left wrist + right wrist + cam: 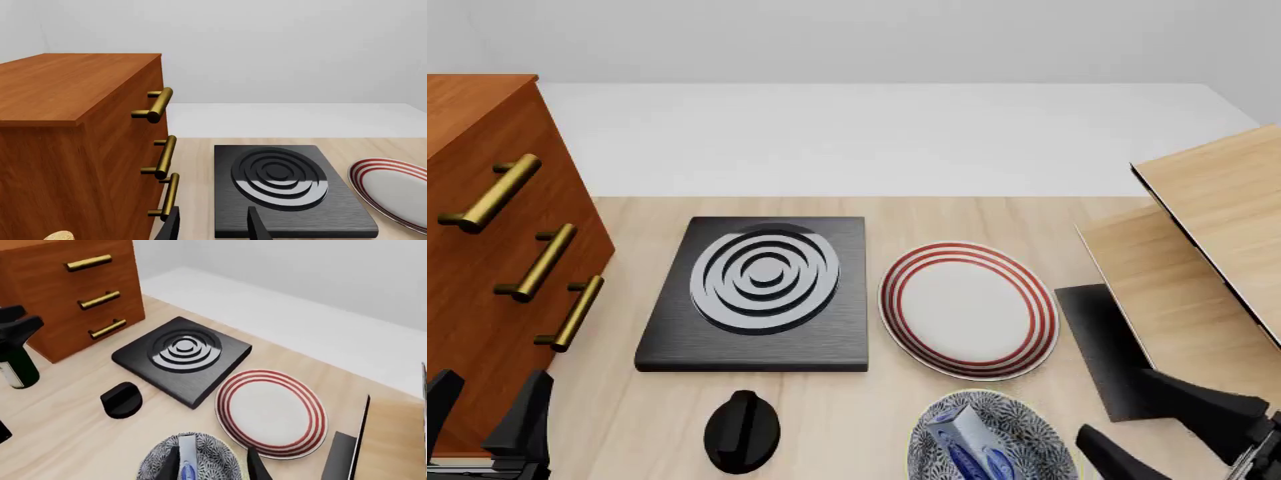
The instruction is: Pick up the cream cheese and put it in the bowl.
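The cream cheese [966, 446], a small pale carton with blue marks, rests tilted inside the speckled grey-blue bowl [1036, 424] at the table's near edge, right of centre. My right gripper [1161, 430] is open and empty, just to the right of the bowl and apart from it. In the right wrist view the carton [187, 456] and the bowl [156, 461] show between the spread fingers [254, 466]. My left gripper [483, 410] is open and empty at the near left, beside the cabinet; it also shows in the left wrist view [213, 229].
A wooden cabinet [481, 250] with brass handles stands at the left. A black burner slab [761, 290] and a white plate with red rings [968, 305] lie mid-table. A black knob [742, 428] sits left of the bowl. A wooden rack [1201, 260] stands right. A dark bottle [17, 367] is near the left arm.
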Controlling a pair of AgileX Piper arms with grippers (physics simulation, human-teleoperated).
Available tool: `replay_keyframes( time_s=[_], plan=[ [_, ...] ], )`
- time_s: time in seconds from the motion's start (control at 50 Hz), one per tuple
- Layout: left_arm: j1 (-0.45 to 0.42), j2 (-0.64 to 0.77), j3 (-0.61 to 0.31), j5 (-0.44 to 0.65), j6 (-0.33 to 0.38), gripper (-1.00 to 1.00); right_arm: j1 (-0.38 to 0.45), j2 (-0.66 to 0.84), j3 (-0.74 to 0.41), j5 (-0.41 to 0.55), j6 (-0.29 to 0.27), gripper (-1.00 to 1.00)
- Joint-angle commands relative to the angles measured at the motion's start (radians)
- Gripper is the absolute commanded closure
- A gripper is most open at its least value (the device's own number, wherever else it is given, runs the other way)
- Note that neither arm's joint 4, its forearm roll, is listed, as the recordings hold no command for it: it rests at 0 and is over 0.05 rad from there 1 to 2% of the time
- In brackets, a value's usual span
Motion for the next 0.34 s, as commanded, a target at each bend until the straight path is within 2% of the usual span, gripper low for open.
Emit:
replay_keyframes(
  time_s=[0.02, 0.34],
  plan=[
    [0.000, 0.000, 0.000, 0.000, 0.000, -1.00, -0.081, -0.127, -0.029, 0.113, 0.028, -1.00],
    [0.000, 0.000, 0.000, 0.000, 0.000, -1.00, -0.182, -0.129, -0.110, 0.159, 0.041, -1.00]
  ],
)
